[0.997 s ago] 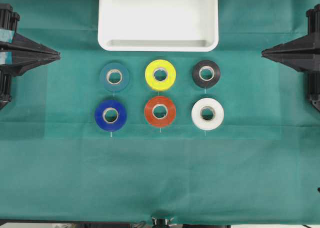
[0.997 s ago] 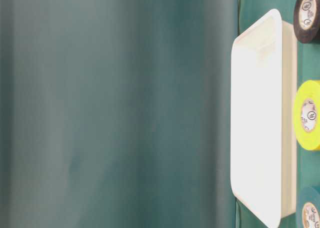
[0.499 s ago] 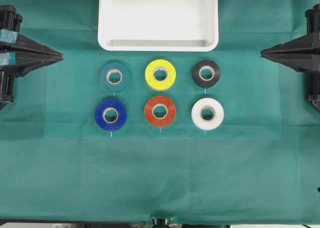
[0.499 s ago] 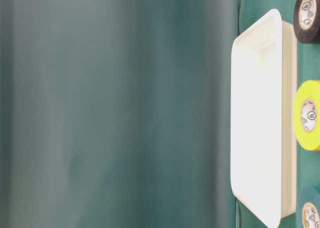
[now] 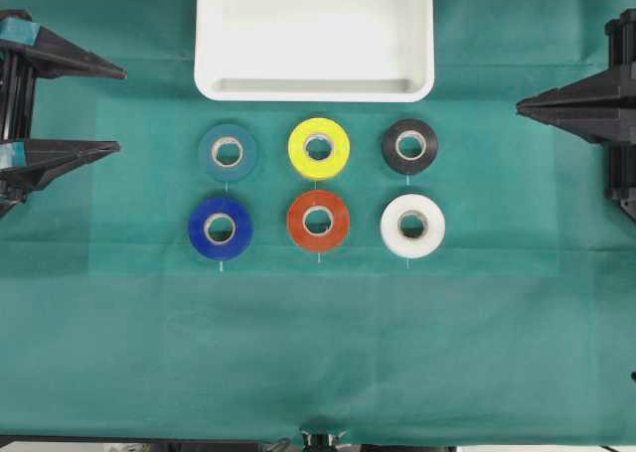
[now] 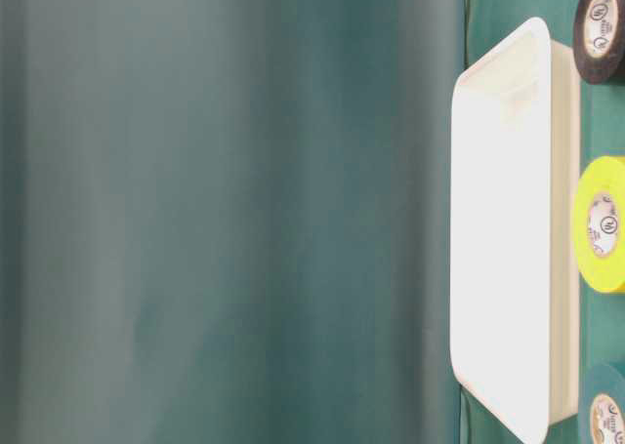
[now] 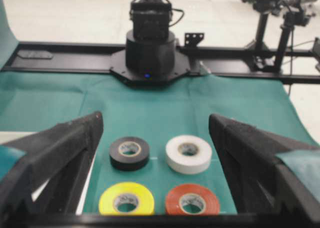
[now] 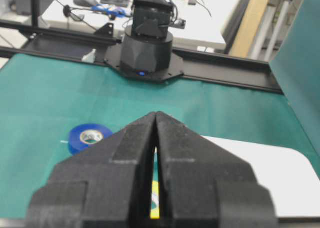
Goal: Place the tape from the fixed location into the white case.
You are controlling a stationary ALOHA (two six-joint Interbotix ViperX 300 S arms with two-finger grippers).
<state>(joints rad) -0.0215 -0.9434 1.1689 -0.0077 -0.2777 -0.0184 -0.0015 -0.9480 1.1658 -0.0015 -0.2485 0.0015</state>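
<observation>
While the left jaws gape and the right jaws press together, tape rolls (image 5: 318, 148) dot the green cloth (image 5: 318, 353).

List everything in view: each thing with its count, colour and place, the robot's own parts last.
tape: 1, yellow, back row middle
teal roll: 1, back row left
black roll: 1, back row right
blue roll: 1, front row left
orange-red roll: 1, front row middle
white roll: 1, front row right
white case: 1, behind the rolls
green cloth: 1, under everything
left claw: 1, black, left edge, open
right claw: 1, black, right edge, shut
</observation>
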